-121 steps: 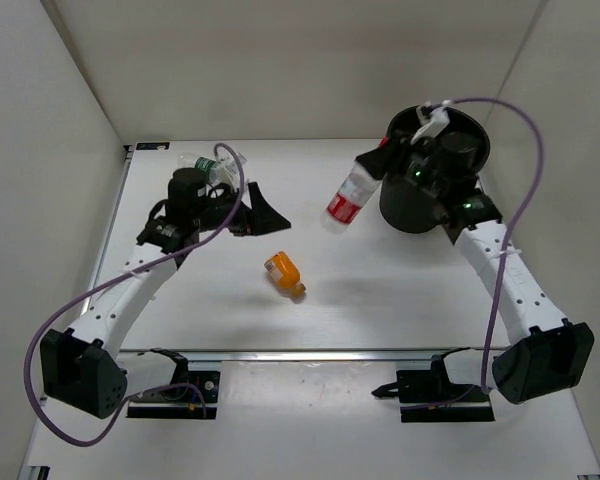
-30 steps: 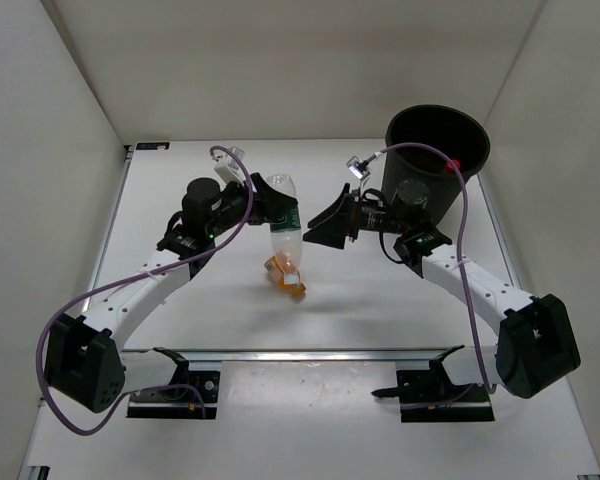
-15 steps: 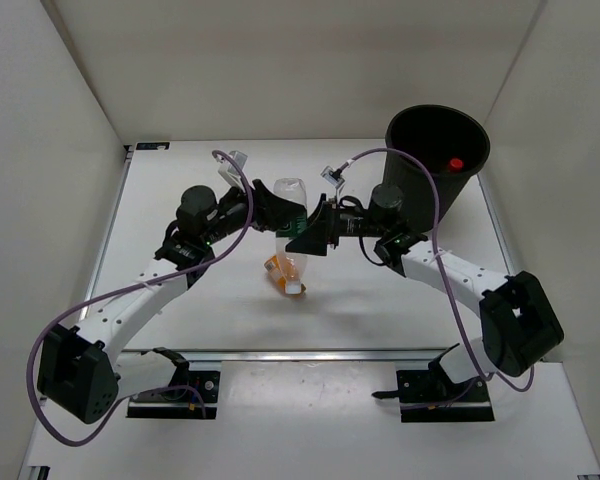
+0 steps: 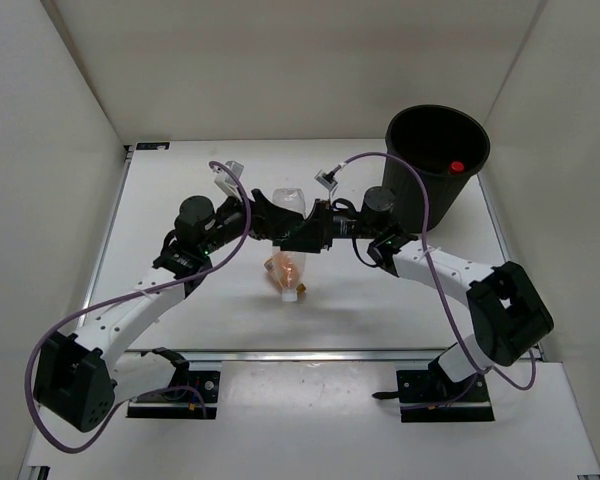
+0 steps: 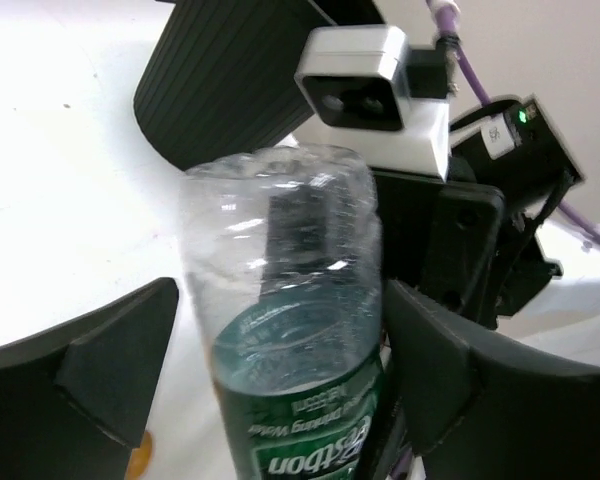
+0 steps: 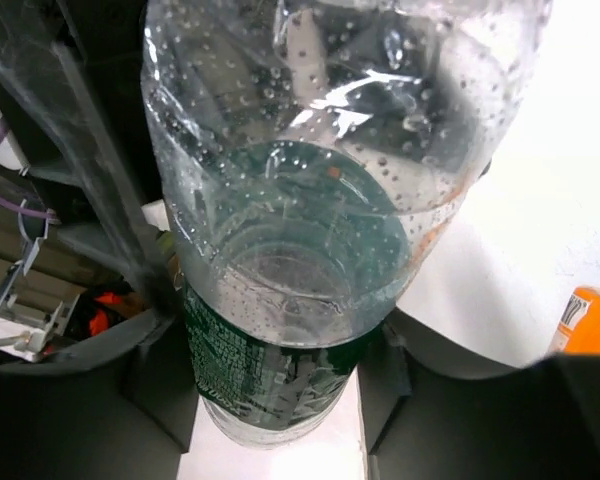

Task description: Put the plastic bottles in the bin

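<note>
The green-label bottle point(image 4: 291, 197) hangs upside down in mid-air over the table's middle, between both grippers. My right gripper point(image 4: 306, 232) is shut on it; in the right wrist view its fingers point(image 6: 160, 375) press the labelled part of the bottle point(image 6: 310, 150) from both sides. My left gripper point(image 4: 268, 215) is open around the same bottle point(image 5: 280, 260), with a gap showing beside its left finger point(image 5: 110, 360). The squat orange bottle point(image 4: 282, 270) lies on the table just below. The black bin point(image 4: 420, 190) stands at the far right, with a red cap point(image 4: 457, 165) inside.
White walls close in the table on the left, back and right. The right arm's wrist camera point(image 5: 365, 80) sits close behind the bottle, facing my left gripper. A metal rail point(image 4: 300, 352) runs along the near edge. The purple cables loop above both arms.
My right gripper has come in from the right and shut on the green-label bottle. My left gripper's jaws have spread apart from it. The bottle has shifted slightly down the table.
</note>
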Controlling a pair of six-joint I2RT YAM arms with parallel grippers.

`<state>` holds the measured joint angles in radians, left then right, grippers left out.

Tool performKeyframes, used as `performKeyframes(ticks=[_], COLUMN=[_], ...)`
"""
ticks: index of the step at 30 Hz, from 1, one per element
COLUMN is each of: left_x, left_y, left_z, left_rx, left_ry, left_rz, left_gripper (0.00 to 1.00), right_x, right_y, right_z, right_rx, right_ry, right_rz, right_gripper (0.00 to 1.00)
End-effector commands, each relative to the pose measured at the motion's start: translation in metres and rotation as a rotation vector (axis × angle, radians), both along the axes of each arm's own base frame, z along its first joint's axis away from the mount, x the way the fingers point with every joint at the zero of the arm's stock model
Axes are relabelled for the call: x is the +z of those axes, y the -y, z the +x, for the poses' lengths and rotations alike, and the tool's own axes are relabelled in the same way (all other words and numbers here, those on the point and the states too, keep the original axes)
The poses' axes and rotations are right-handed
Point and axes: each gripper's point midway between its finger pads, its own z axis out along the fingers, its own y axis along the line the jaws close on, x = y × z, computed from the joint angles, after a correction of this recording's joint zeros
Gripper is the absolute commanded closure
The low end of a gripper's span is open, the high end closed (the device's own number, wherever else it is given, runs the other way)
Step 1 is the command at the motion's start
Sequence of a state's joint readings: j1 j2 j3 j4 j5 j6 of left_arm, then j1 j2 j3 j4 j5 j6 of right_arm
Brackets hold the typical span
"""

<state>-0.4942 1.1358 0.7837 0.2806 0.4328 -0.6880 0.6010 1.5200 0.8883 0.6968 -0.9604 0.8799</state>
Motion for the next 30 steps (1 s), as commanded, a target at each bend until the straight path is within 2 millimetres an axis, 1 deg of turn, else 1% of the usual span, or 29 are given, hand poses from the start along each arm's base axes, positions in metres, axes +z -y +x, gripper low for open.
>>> performKeyframes(ticks=[1,3,4,5,6,7,8,9,10,11,12,13,14,15,16,17,18,19,20,21,22,23,24,25,26,27,28,29,30], left_x=[0.034,0.037,0.047,0.052,0.045,0.055,0.050,0.034,0.028,0.013,-0.008,-0.032,-0.050,-0.066,-0.085,-0.105,-0.122,-0.128,-0.139,-0.150,-0.153,-0.157,-0.160,-0.158,-0.158,-0.155,-0.150,-0.147,-0.144], left_y=[-0.011,-0.018,-0.023,-0.028,-0.036,-0.047,-0.060,-0.067,-0.078,-0.090,-0.096,-0.104,-0.108,-0.107,-0.100,-0.090,-0.084,-0.074,-0.068,-0.060,-0.054,-0.049,-0.044,-0.042,-0.042,-0.045,-0.045,-0.044,-0.046], left_z=[0.002,0.001,0.000,-0.003,-0.002,0.002,0.004,0.003,0.008,0.011,0.008,0.007,0.012,0.007,0.006,0.004,0.005,0.004,0.007,0.008,0.013,0.014,0.018,0.024,0.024,0.028,0.030,0.030,0.031], left_rx=[0.045,0.043,0.054,0.063,0.091,0.152,0.220,0.256,0.332,0.390,0.411,0.443,0.468,0.461,0.427,0.399,0.386,0.361,0.355,0.331,0.331,0.324,0.314,0.330,0.335,0.352,0.359,0.354,0.360], left_ry=[0.075,0.065,0.082,0.088,0.060,0.082,0.062,-0.010,-0.029,-0.087,-0.167,-0.252,-0.311,-0.368,-0.410,-0.451,-0.481,-0.487,-0.511,-0.535,-0.538,-0.539,-0.537,-0.540,-0.545,-0.544,-0.536,-0.529,-0.518], left_rz=[-0.028,-0.014,-0.019,-0.009,0.024,0.043,0.105,0.166,0.217,0.296,0.366,0.451,0.506,0.554,0.601,0.636,0.668,0.675,0.690,0.700,0.699,0.712,0.735,0.747,0.756,0.754,0.736,0.716,0.698], left_gripper=[0.02,0.01,0.01,0.01,0.01,0.01,0.02,0.01,0.01,0.01,0.02,0.01,0.02,0.01,0.01,0.02,0.01,0.02,0.01,0.02,0.01,0.01,0.02,0.01,0.01,0.01,0.01,0.01,0.01], right_x=[0.028,0.026,0.030,0.028,0.033,0.039,0.050,0.056,0.070,0.073,0.099,0.114,0.131,0.137,0.152,0.158,0.156,0.160,0.164,0.139,0.135,0.139,0.131,0.118,0.113,0.109,0.100,0.100,0.093], right_y=[0.009,0.022,0.031,0.040,0.054,0.073,0.084,0.111,0.138,0.154,0.183,0.212,0.227,0.252,0.275,0.293,0.302,0.316,0.330,0.340,0.351,0.363,0.372,0.378,0.384,0.389,0.392,0.398,0.399], right_z=[-0.006,0.002,0.010,0.013,0.030,0.045,0.053,0.076,0.095,0.107,0.130,0.151,0.161,0.178,0.191,0.206,0.217,0.225,0.236,0.253,0.264,0.268,0.278,0.284,0.288,0.290,0.292,0.293,0.294], right_rx=[-0.025,-0.064,-0.098,-0.114,-0.167,-0.232,-0.275,-0.369,-0.466,-0.541,-0.664,-0.783,-0.842,-0.956,-1.062,-1.152,-1.183,-1.235,-1.273,-1.281,-1.295,-1.332,-1.361,-1.360,-1.385,-1.407,-1.404,-1.429,-1.422], right_ry=[0.121,0.125,0.128,0.120,0.158,0.146,0.177,0.219,0.227,0.235,0.314,0.337,0.354,0.385,0.427,0.439,0.448,0.460,0.455,0.387,0.374,0.365,0.345,0.333,0.327,0.336,0.328,0.328,0.308], right_rz=[0.038,0.020,0.013,-0.009,-0.018,-0.038,-0.055,-0.077,-0.101,-0.142,-0.164,-0.218,-0.246,-0.301,-0.352,-0.392,-0.424,-0.455,-0.476,-0.521,-0.551,-0.569,-0.611,-0.659,-0.692,-0.730,-0.765,-0.785,-0.806], right_gripper=[0.68,0.69,0.68,0.68,0.68,0.68,0.69,0.69,0.69,0.71,0.69,0.69,0.68,0.69,0.69,0.68,0.68,0.68,0.68,0.68,0.67,0.66,0.66,0.66,0.64,0.60,0.47,0.38,0.19])
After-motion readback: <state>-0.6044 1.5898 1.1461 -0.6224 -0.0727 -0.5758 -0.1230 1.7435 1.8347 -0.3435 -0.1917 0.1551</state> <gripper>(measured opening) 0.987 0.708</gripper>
